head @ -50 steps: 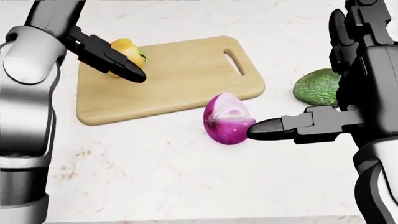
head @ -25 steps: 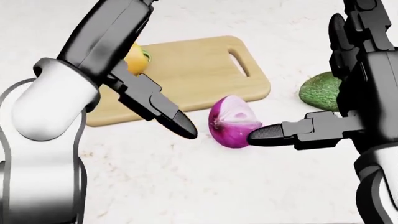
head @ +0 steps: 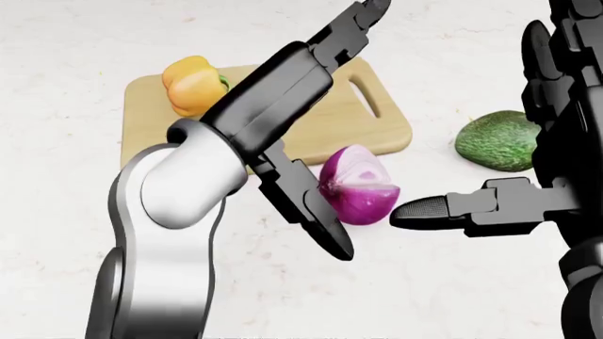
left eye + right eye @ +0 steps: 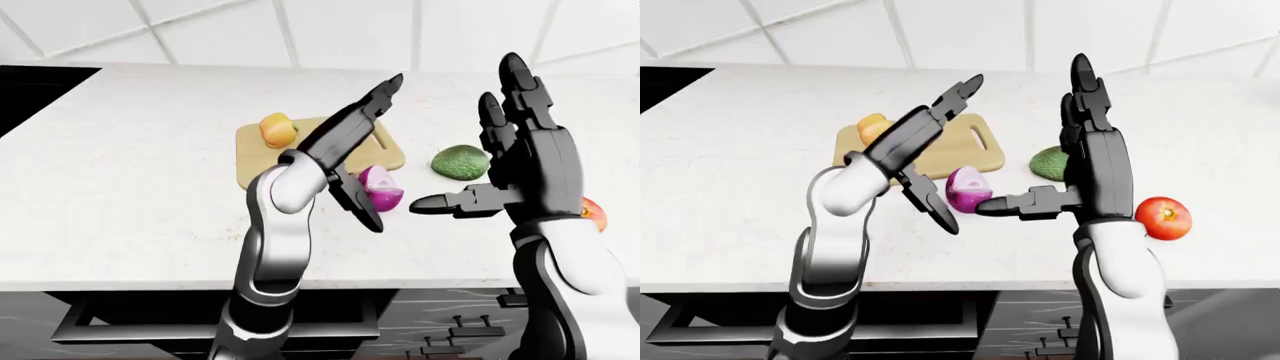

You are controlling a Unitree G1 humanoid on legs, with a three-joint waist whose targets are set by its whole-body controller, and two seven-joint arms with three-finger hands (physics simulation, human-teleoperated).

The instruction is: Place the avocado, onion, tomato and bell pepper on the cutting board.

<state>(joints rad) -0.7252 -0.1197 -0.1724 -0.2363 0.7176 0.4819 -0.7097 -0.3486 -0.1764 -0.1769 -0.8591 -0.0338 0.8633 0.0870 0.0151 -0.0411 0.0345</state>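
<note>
Onion (image 3: 358, 185), one, is lying between both hands' spread, empty fingers (image 3: 320, 226); one bell pepper (image 3: 193, 85) is sitting on the cutting board (image 3: 372, 131), one avocado (image 3: 497, 140) and one tomato (image 4: 1162, 217) on the tabletop (image 3: 443, 282).

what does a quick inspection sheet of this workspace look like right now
surface: white marbled counter, wooden cutting board on it
job's things: bell pepper on the board; onion half on the counter beside the board's edge; avocado and tomato on the counter, off the board
clutter: nothing seen
grippers: left hand open, beside the onion's left; right hand open, one fingertip near the onion's right
cables: nothing seen
surroundings: white tiled wall, dark cabinets below the counter
</note>
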